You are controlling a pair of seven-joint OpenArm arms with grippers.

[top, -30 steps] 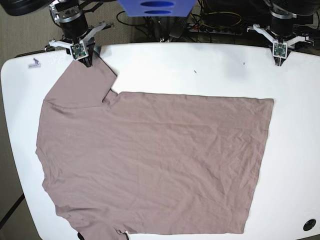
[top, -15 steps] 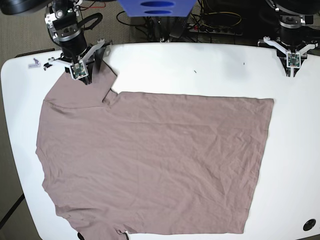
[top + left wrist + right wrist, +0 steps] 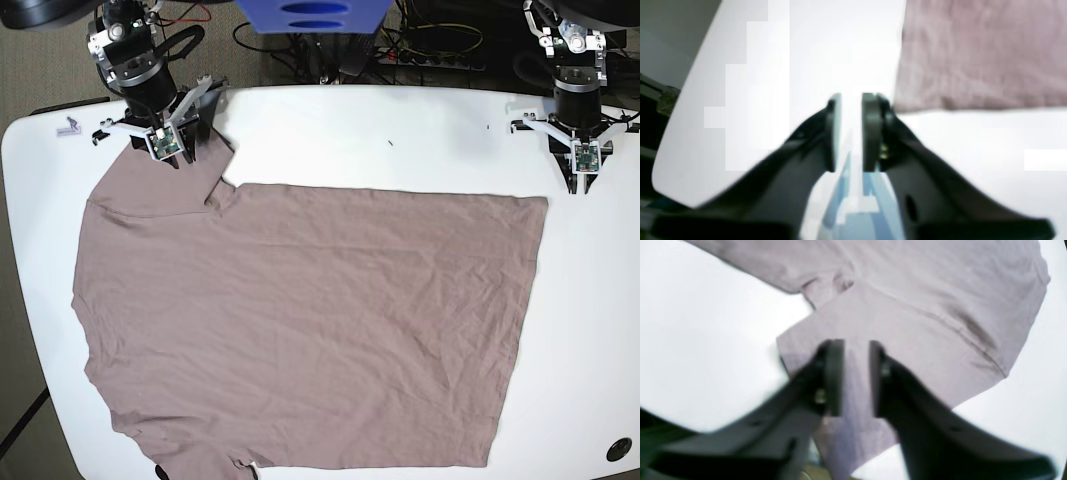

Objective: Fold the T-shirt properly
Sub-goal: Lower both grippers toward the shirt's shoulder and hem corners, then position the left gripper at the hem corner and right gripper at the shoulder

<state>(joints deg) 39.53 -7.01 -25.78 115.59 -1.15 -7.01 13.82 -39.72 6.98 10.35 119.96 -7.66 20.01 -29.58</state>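
Observation:
The mauve-brown T-shirt (image 3: 300,320) lies spread flat on the white table (image 3: 400,130), neck end to the left and hem to the right. My right gripper (image 3: 176,160) hovers over the far sleeve (image 3: 907,323). Its jaws stand a little apart, and the cloth shows through the gap of the right gripper (image 3: 856,343). My left gripper (image 3: 579,186) is just behind the hem's far corner (image 3: 540,203). In the left wrist view the left gripper (image 3: 851,100) is slightly open over bare table, with the T-shirt (image 3: 980,56) up and to the right.
A small sticker (image 3: 68,126) marks the table's far left corner and a dark hole (image 3: 619,449) its near right corner. Cables and a blue part (image 3: 315,15) sit behind the far edge. Floor shows past the left edge.
Both grippers went from shut to slightly open. The right gripper came forward onto the sleeve. The left gripper came forward toward the hem corner.

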